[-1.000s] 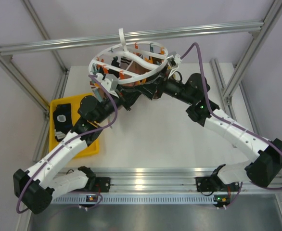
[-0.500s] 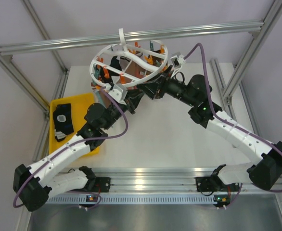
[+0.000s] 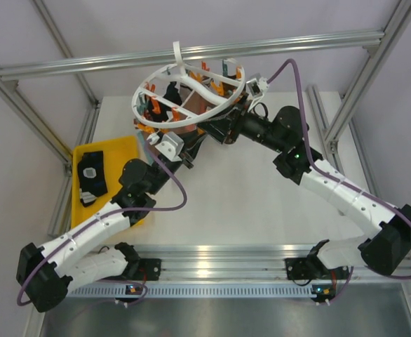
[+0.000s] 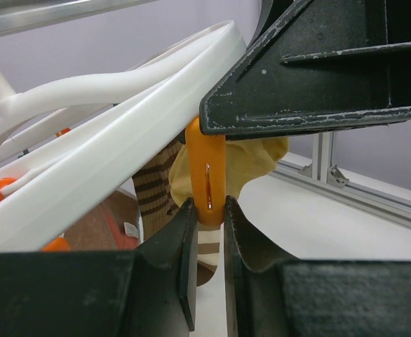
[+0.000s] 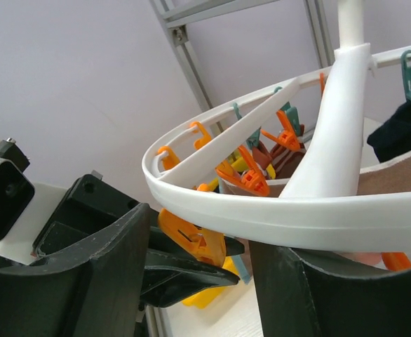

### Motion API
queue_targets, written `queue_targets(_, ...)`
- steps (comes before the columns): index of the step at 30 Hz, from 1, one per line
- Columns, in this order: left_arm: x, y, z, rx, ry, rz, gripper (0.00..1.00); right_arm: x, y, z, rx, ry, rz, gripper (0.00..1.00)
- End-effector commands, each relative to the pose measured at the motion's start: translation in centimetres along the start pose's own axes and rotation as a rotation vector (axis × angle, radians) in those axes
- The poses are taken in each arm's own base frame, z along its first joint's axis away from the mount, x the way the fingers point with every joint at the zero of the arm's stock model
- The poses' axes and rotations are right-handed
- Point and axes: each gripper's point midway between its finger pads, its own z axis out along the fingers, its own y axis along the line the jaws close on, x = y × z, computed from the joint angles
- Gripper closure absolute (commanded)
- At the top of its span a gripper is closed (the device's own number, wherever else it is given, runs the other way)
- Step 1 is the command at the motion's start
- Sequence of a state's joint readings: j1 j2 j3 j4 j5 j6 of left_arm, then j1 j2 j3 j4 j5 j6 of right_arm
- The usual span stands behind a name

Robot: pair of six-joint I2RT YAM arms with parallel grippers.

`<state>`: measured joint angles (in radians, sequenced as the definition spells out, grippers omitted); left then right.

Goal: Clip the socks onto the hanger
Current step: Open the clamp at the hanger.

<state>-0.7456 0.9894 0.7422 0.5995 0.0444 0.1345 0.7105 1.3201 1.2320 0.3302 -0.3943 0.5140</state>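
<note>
The white round hanger [image 3: 165, 72] hangs tilted over the far table, with orange and teal clips under its rings. My left gripper [image 4: 207, 207] is shut on the lower end of an orange clip [image 4: 205, 168] beneath the outer ring [image 4: 121, 126]. A yellow piece of fabric [image 4: 258, 158] sits at that clip, with a brown-and-cream striped sock [image 4: 153, 186] behind it. My right gripper [image 5: 198, 232] stands open under the rim [image 5: 261, 214], straddling the same orange clip [image 5: 191, 239] and the left fingers [image 5: 184, 270]. A dark sock [image 5: 402, 126] hangs from a teal clip, above a brown one [image 5: 402, 175].
A yellow tray [image 3: 121, 151] lies at the table's left edge, with a dark sock with a white patch [image 3: 91, 179] in it. An aluminium bar [image 3: 297, 42] crosses above the hanger's hook [image 3: 177, 53]. Frame posts stand at both sides. Both grippers [image 3: 191, 140] [image 3: 218, 128] crowd under the hanger.
My left gripper has stayed in nearly the same place under the hanger. The hanger has swung and tilted a little. My right arm has barely moved.
</note>
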Motion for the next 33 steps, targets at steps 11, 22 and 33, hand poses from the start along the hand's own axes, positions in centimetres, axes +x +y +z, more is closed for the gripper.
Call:
queue_targets(11, 0.6, -1.8, -1.1, 0.094, -0.013, 0.131, 1.00, -5.7, 5.9, 0.7, -0.184, -0.136, -0.097, 0.42)
queue_targets(22, -0.1, -2.4, -1.1, 0.120, -0.013, 0.095, 1.00, -3.7, 4.8, 1.0, -0.136, -0.097, -0.165, 0.37)
queue_targets(33, 0.2, -2.9, -1.4, 0.148, 0.017, 0.067, 1.00, -4.0, 2.9, 1.8, -0.050, -0.131, -0.218, 0.58)
